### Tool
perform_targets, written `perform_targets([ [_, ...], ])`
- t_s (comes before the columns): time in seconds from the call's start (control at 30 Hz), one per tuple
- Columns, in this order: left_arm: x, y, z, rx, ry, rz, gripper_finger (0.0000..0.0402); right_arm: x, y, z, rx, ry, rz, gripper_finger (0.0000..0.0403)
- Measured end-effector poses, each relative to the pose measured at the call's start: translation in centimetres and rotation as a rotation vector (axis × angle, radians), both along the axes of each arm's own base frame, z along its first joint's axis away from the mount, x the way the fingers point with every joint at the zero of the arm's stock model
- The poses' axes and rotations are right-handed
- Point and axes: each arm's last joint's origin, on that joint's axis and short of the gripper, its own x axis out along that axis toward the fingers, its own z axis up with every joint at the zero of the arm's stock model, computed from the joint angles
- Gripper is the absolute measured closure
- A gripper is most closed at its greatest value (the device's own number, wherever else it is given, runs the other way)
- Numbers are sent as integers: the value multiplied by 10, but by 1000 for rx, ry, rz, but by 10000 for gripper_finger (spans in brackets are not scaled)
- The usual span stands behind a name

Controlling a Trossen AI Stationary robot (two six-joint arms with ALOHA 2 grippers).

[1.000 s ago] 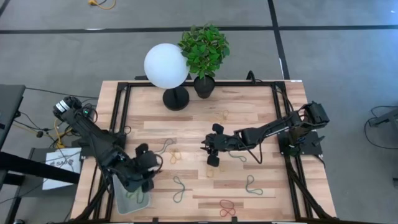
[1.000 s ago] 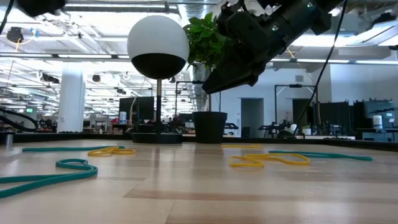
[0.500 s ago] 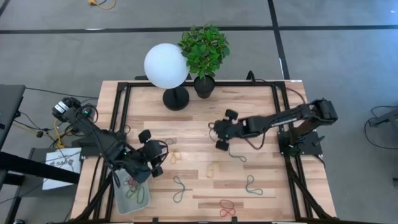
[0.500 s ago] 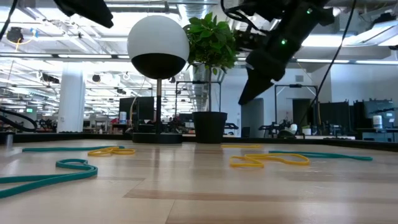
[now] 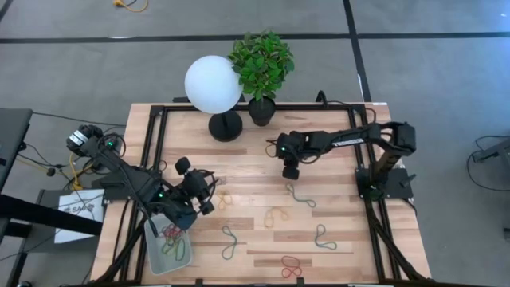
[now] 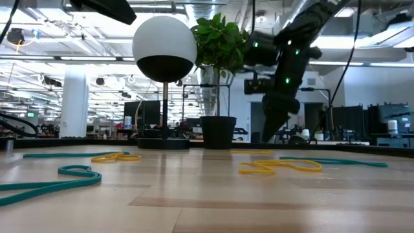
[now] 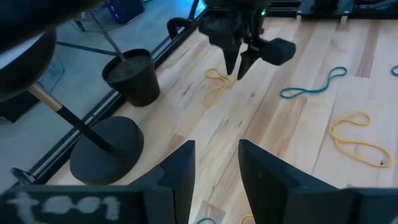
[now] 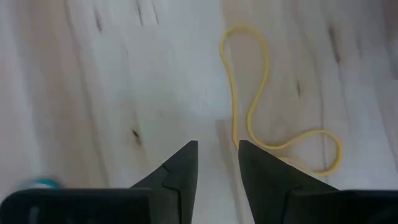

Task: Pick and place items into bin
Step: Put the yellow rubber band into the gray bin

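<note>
Rubber-band items lie flat on the wooden table: a yellow one (image 8: 273, 112) under my right gripper, two more yellow (image 5: 225, 199) (image 5: 276, 214), green ones (image 5: 231, 241) (image 5: 301, 195) (image 5: 323, 237) and a red one (image 5: 291, 265). The pale bin (image 5: 151, 259) stands at the near left corner with red (image 5: 169, 233) and green bands in it. My right gripper (image 5: 285, 158) (image 8: 217, 155) hangs open, pointing steeply down over the far yellow band, nothing between its fingers. My left gripper (image 5: 205, 186) (image 7: 216, 165) is open and empty, raised just beyond the bin, aiming toward the table's middle.
A white globe lamp (image 5: 213, 84) on a black base (image 5: 225, 126) and a potted plant (image 5: 261, 68) stand at the far edge, close to my right gripper. Black frame rails (image 5: 155, 151) run along the table's sides. Bare wood lies between the two grippers.
My right gripper has swung from the table's middle toward the far edge, sunk a little and tipped steeply down over the far yellow band. My left gripper has swung from above the bin toward the table's middle and turned. Both have stayed open.
</note>
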Motion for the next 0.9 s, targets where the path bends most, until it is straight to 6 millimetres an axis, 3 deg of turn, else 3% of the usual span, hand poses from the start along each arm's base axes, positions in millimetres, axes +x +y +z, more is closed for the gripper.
perform_targets([
  [0.67, 0, 0, -1, -2, 5, -2, 287, 4, -35, -37, 32, 54, -13, 294],
  [0.9, 0, 0, -1, -4, 4, -1, 287, -1, -50, -38, 158, -1, 76, 365],
])
